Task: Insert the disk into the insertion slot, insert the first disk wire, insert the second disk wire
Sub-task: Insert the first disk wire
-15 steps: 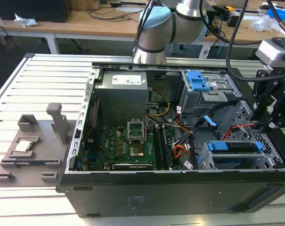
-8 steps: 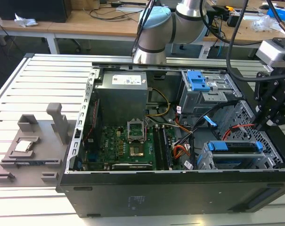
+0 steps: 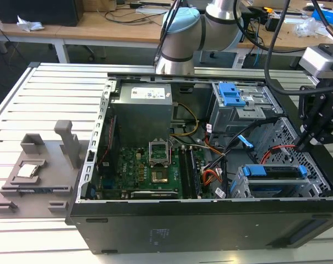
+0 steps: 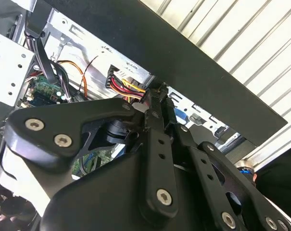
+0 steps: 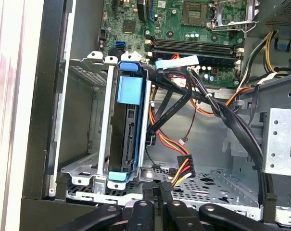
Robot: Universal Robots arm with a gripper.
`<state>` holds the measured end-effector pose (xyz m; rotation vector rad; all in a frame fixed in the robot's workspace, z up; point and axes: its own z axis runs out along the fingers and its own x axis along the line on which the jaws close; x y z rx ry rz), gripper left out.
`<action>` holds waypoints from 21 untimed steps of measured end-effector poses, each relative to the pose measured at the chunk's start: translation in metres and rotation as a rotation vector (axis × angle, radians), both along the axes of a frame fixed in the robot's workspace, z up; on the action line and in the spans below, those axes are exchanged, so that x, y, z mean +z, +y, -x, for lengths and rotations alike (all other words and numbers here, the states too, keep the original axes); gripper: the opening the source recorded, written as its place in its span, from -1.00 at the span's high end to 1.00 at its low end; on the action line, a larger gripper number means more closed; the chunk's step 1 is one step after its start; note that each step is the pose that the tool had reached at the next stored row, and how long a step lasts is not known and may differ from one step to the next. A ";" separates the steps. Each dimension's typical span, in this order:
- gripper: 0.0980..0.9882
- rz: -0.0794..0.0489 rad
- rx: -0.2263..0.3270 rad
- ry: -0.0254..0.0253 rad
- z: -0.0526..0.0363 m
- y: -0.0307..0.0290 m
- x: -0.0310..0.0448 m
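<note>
Now the disk (image 5: 129, 126) stands on edge inside the insertion slot (image 5: 103, 120), blue carrier and all, in the computer case (image 3: 210, 225) on the exterior view's right. Just beside that cage, the gripper (image 5: 159, 193) has its fingers pinched together on the black plug (image 5: 166, 185) of a red, yellow and orange wire (image 5: 183, 168). The plug is near the disk but not touching it.

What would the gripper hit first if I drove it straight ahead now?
Probably the black wire connector with red, yellow and orange leads, right in front of the gripper in the first wrist view. Behind it lies perforated metal flooring. They already touch.
</note>
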<state>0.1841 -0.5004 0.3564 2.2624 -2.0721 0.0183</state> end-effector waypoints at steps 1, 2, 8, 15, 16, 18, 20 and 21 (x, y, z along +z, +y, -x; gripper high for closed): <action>0.84 0.000 0.000 0.0000 0.0000 0.0000 0.0000; 0.84 0.000 0.000 0.0000 0.0000 0.0000 0.0000; 0.84 0.001 0.000 0.0000 0.0000 0.0000 0.0017; 0.84 -0.015 0.000 0.0000 0.0165 -0.0093 0.0026; 0.84 -0.015 0.000 0.0000 0.0186 -0.0124 0.0021; 0.84 -0.015 0.000 0.0000 0.0228 -0.0199 0.0007; 0.84 -0.015 0.000 0.0000 0.0255 -0.0250 -0.0006; 0.84 -0.015 0.000 0.0000 0.0279 -0.0295 -0.0017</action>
